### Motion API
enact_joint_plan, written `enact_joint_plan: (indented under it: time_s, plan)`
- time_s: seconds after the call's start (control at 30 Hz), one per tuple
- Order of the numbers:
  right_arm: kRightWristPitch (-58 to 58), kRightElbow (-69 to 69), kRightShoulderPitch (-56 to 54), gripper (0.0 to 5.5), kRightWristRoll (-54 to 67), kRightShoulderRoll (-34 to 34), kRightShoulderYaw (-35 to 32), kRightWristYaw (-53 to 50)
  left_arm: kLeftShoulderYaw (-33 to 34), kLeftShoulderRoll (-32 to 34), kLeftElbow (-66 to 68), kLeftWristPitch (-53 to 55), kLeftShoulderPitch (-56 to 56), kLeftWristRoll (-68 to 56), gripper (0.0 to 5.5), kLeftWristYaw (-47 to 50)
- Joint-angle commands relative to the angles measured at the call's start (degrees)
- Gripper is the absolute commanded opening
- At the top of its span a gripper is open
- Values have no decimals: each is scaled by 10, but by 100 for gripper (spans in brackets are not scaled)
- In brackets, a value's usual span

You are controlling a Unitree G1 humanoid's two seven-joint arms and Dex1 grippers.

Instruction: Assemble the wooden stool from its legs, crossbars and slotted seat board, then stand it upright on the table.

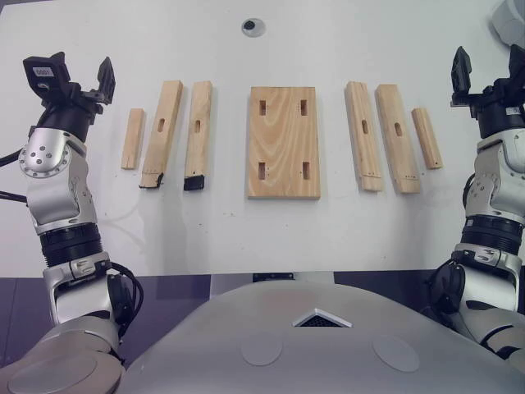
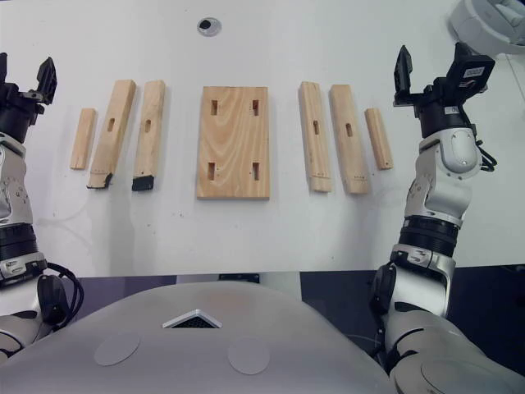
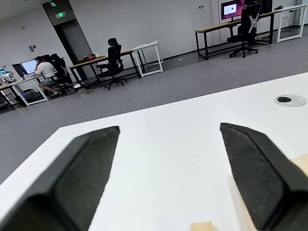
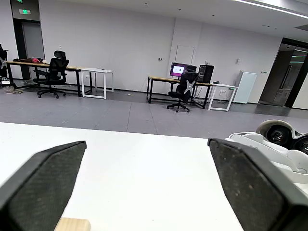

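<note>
Here, every part of the stool lies flat on the white table (image 1: 328, 49), not yet joined. The seat board (image 1: 283, 142), cut with four slots, lies in the middle. To its left are the inner left leg (image 1: 198, 135) and the outer left leg (image 1: 162, 133), side by side. Each has one slot and a black near end. The short left crossbar (image 1: 132, 138) lies just outside them. To the board's right, going outward, lie the inner right leg (image 1: 363, 135), the outer right leg (image 1: 398, 138) and the short right crossbar (image 1: 426, 138). A round cable hole (image 1: 253, 27) sits in the table beyond the board.

The left gripper (image 1: 78, 75) is raised over the table, out past the left crossbar. Its fingers are spread wide with nothing between them. The right gripper (image 2: 435, 70) is raised out past the right crossbar, its fingers also spread wide and empty.
</note>
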Motion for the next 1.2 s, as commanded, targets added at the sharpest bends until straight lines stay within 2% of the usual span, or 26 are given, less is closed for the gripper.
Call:
enact_joint_plan:
  time_s: [0.03, 0.87, 1.2]
  plan:
    - [0, 3, -2, 471, -5, -4, 3, 2, -6, 3, 13, 14, 8, 13, 385, 3]
    - [1, 7, 0, 471, -11, -5, 12, 0, -10, 6, 13, 35, 16, 17, 385, -7]
    - [4, 6, 0, 471, -17, -8, 14, 2, -51, 11, 38, 187, 62, 26, 385, -27]
